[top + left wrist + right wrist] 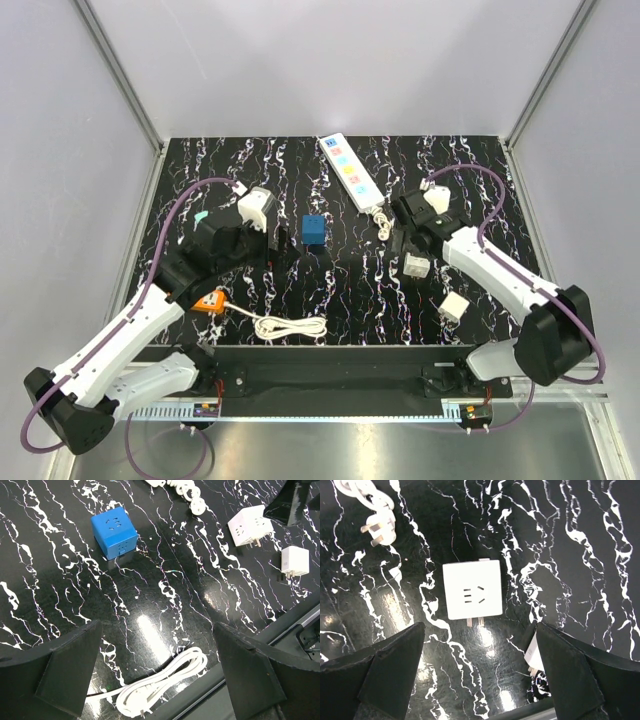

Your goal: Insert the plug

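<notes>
A royal-blue cube (314, 230) sits on the black marbled table (340, 290), just right of my left gripper (272, 250). In the left wrist view the blue cube lies ahead and to the left of the open, empty left gripper (156, 625). The white power strip (350, 170) lies diagonally at the back centre. My right gripper (403, 243) is open and empty, hovering over the plug, a white cube adapter (472, 590), which lies just beyond the gripper's tips (480, 626).
An orange socket block (208, 301) with a coiled white cord (290, 326) lies front left. A pale teal cube (201, 216) is at far left. Two white adapters (415, 265), (454, 306) lie right. The strip's coiled cord and plug (383, 222) lie by the right gripper.
</notes>
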Action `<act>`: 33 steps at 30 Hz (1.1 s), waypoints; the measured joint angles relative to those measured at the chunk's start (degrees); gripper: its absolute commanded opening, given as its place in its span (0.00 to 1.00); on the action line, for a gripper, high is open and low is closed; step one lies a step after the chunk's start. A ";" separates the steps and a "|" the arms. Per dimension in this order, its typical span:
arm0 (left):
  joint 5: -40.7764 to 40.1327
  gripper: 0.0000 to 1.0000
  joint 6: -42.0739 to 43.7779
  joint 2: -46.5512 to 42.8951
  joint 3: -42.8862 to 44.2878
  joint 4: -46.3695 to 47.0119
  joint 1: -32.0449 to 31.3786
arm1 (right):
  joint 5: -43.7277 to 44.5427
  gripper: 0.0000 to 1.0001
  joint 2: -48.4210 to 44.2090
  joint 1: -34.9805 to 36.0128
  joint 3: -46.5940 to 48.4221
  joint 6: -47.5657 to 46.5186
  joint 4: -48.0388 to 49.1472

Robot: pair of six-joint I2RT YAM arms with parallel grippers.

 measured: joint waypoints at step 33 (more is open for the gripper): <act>11.50 0.98 -8.50 5.25 0.28 -0.57 5.49 | -12.70 0.40 13.27 -4.72 -7.50 -8.09 17.31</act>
